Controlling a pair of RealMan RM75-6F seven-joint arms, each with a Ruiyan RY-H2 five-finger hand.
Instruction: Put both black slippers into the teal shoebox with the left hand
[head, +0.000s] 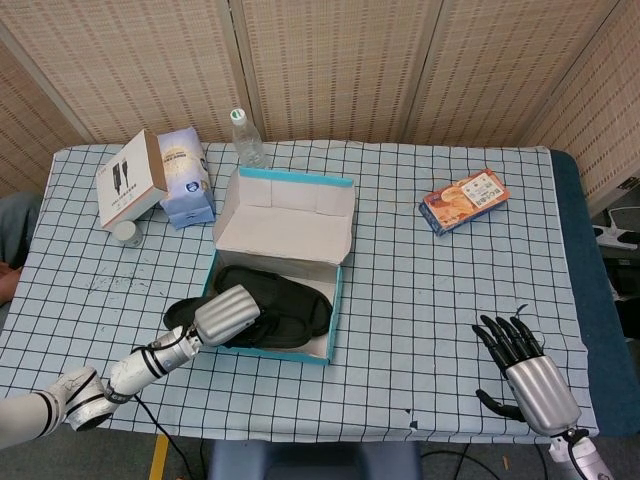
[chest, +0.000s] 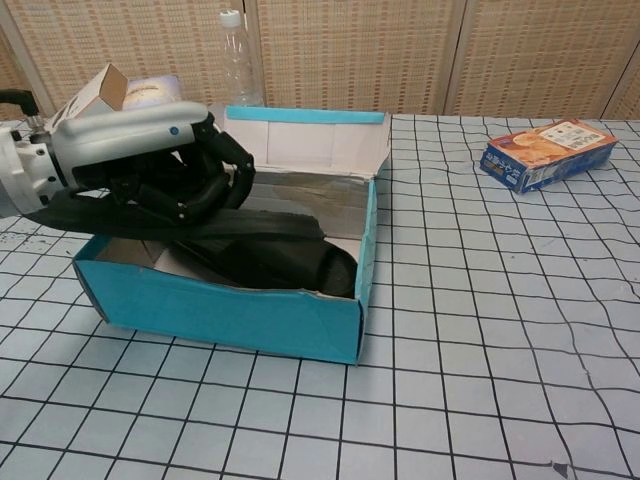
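We see the left hand (chest: 160, 165) gripping a black slipper (chest: 200, 225), its fingers curled around the strap, at the near-left corner of the teal shoebox (chest: 240, 315). The held slipper lies roughly level across the box's open top, its toe end reaching in over the interior while its heel end juts out past the left wall. Beneath it, the second black slipper (chest: 290, 268) rests flat on the floor of the box. From the head view, the box's lid (head: 285, 225) stands open toward the far side. The right hand (head: 530, 375) hovers well apart above the checked tablecloth (head: 400, 300) near the table's front right corner, holding nothing, its dark fingers spread. At the far left stand a white carton (head: 130, 180), a pale blue packet (head: 187, 175) and a clear plastic bottle (head: 245, 140); an orange snack box (head: 464, 200) lies toward the far right.
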